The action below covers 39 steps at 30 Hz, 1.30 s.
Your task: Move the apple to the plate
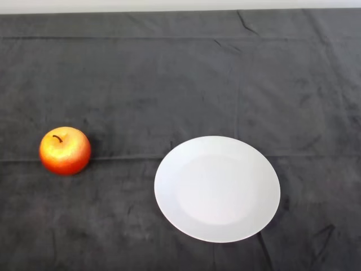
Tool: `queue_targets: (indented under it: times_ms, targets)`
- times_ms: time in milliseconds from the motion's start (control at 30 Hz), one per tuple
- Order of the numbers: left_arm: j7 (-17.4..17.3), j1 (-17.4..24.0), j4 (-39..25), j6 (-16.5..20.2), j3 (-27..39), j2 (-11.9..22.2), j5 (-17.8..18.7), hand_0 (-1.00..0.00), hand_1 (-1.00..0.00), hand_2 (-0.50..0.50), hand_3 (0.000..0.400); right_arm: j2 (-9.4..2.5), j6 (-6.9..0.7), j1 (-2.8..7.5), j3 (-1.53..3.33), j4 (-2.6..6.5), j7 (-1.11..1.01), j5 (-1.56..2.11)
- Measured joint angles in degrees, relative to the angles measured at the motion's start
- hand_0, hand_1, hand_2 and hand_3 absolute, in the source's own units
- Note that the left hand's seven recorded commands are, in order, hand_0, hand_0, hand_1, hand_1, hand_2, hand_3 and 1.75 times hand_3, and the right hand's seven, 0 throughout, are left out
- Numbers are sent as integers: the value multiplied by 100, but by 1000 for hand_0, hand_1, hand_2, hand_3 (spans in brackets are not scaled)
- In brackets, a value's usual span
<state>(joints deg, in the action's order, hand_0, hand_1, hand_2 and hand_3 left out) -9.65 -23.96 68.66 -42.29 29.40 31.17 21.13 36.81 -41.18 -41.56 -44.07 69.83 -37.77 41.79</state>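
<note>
One apple [65, 151], one plate [217, 188], apart.

The apple [65, 151] stands on the cloth [169, 73] at the left side of the table, with its stem turned up. The plate [217, 188] lies on the same cloth to the right of the apple and a little nearer to the robot, well apart from it. Behind both of them the cloth reaches to the far edge of the table.
</note>
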Motion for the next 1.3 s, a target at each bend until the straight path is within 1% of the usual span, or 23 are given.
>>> queue_targets:
  times_ms: [67, 200, 267, 400, 533, 667, 733, 867, 1000, 1300]
  targets:
    - [9, 0, 0, -26, -144, -46, -62, 0, 0, 0, 0, 0, 0, 0, 0, 0, 0, 0]
    - [101, -3, 0, -121, -345, -231, -304, 0, 0, 0, 0, 1, 1, 0, 0, 0, 0, 0]
    - [105, -4, 0, -139, -427, -317, -470, 0, 0, 0, 0, 0, 1, 0, 0, 0, 0, 0]
    - [96, -5, 0, -192, -641, -433, -681, 0, 0, 0, 0, 0, 1, 0, 0, 0, 0, 0]
    - [78, -5, 0, -194, -709, -495, -797, 0, 0, 0, 0, 0, 1, 0, 0, 0, 0, 0]
    - [-64, -6, 0, -194, -891, -532, -919, 0, 0, 0, 0, 0, 1, 0, 0, 0, 0, 0]
    - [-73, -6, 0, -194, -935, -573, -953, 0, 0, 0, 0, 0, 1, 0, 0, 0, 0, 0]
    - [-131, -7, 0, -193, -1120, -603, -1136, 0, 0, 0, 0, 0, 1, 0, 0, 0, 0, 0]
    - [-195, -8, -1, -193, -1283, -640, -1163, 0, 0, 0, 0, 0, 1, 0, 0, 0, 0, 0]
    - [-188, -10, -14, -200, -1573, -916, -1494, 0, 0, 0, 0, 0, 1, 0, 0, 0, 0, 0]
